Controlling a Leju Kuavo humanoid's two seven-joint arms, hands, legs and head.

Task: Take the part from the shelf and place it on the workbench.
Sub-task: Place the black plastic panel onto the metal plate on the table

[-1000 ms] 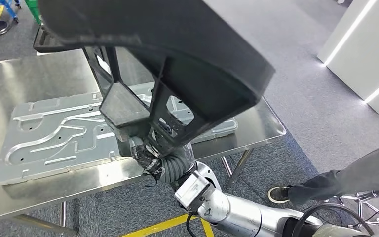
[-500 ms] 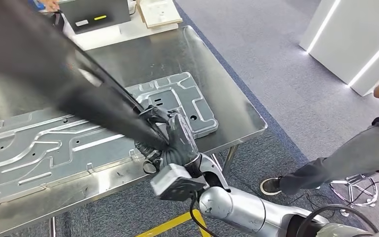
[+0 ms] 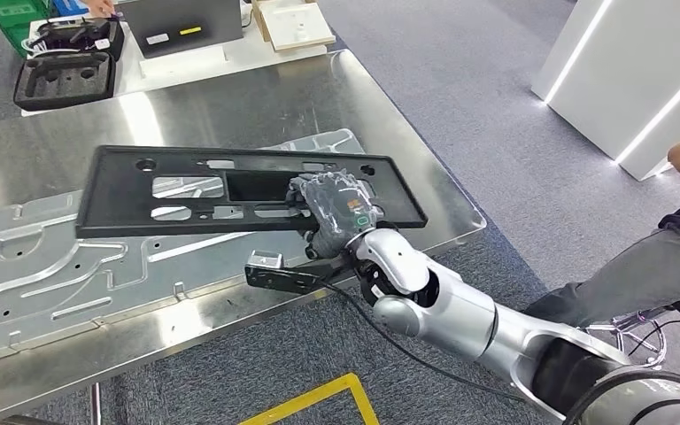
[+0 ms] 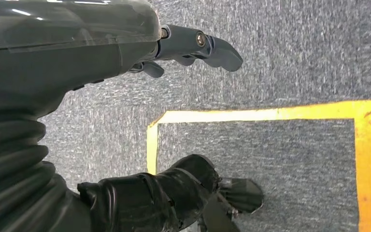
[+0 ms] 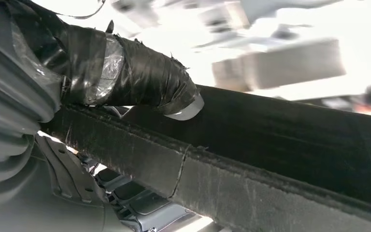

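The part is a long flat black plastic frame point(image 3: 186, 190) with cut-outs, lying level just above the steel workbench point(image 3: 257, 97). My right hand point(image 3: 332, 208) grips its right portion, fingers wrapped through an opening. Up close in the right wrist view, the taped thumb point(image 5: 140, 79) presses on the black frame point(image 5: 280, 145). In the left wrist view my left hand point(image 4: 77, 43) hangs over the carpet with its fingers point(image 4: 207, 46) apart and nothing in it.
A large stamped metal panel point(image 3: 62, 266) lies on the workbench under the frame. Black foam trays point(image 3: 57, 75) and a dark box point(image 3: 190, 22) stand at the back. A seated person's leg point(image 3: 637, 274) is at the right. Yellow floor tape point(image 4: 270, 115) marks the carpet.
The camera view shifted. My right hand swung the black frame down from close in front of the camera to lie flat and level over the workbench and metal panel.
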